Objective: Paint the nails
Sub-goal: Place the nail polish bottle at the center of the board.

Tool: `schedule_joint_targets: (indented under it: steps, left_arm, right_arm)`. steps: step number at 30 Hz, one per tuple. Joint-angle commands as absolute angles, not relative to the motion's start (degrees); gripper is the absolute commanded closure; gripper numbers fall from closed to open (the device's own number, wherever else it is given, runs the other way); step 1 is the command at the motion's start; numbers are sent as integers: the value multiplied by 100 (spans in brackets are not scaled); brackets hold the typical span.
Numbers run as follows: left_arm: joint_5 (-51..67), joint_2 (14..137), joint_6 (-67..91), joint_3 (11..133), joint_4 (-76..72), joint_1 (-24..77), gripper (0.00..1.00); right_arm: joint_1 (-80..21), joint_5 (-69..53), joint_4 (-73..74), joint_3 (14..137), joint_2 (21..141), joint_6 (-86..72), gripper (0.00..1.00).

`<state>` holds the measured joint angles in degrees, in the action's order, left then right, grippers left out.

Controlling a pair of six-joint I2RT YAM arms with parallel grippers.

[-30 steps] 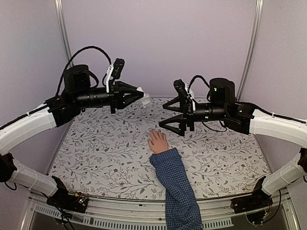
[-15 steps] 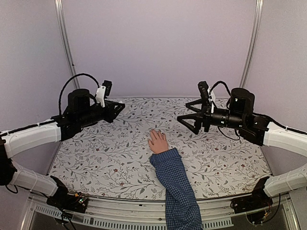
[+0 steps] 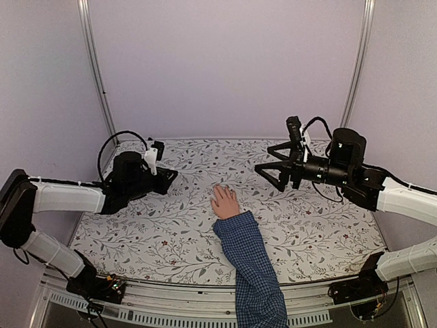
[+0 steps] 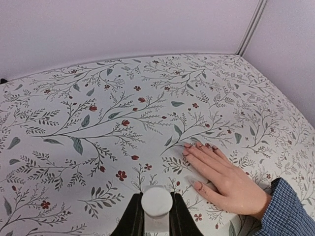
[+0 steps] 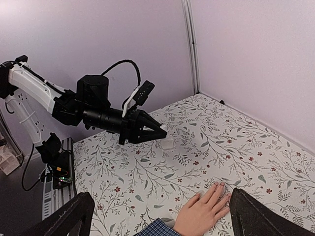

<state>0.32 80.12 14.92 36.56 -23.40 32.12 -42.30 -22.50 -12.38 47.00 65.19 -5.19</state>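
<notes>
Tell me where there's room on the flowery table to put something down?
Two bare patches of the table: the near-left corner, between the checked sleeve and the left arm, and the near-right part, between the sleeve and the right arm. It is crowded in the middle, where the hand lies between the left gripper and right gripper.

Wide-spread fingers (image 5: 74, 219) frame a hand (image 5: 202, 214) lying flat on the floral desk (image 5: 246, 142). Beyond — the left gripper (image 5: 161, 133) pinches a small white piece (image 5: 168, 143).

The left tool (image 4: 156, 212) is cut off by the lower edge; the white piece (image 4: 156, 200) clamped in it cannot be identified.
</notes>
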Motion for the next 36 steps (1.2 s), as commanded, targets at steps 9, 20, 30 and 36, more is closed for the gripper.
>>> schedule_joint_targets:
  steps: [9,20,30,36]
  left_arm:
    - [-373,9314,1725,3337,-3628,3156,100]
    - [-543,10003,1613,3123,-4360,3187,97]
    - [-503,10129,1599,3391,-4048,3209,69]
    - [-466,9831,1588,3454,-3620,3216,49]
  right_arm:
    - [-4201,-2162,-1524,4500,6339,-584,1]
    - [-4200,-2206,-1529,4533,6393,-546,1]
    - [-4201,-2286,-1536,4601,6488,-570,1]
    - [-4197,-2282,-1506,4623,6486,-618,1]
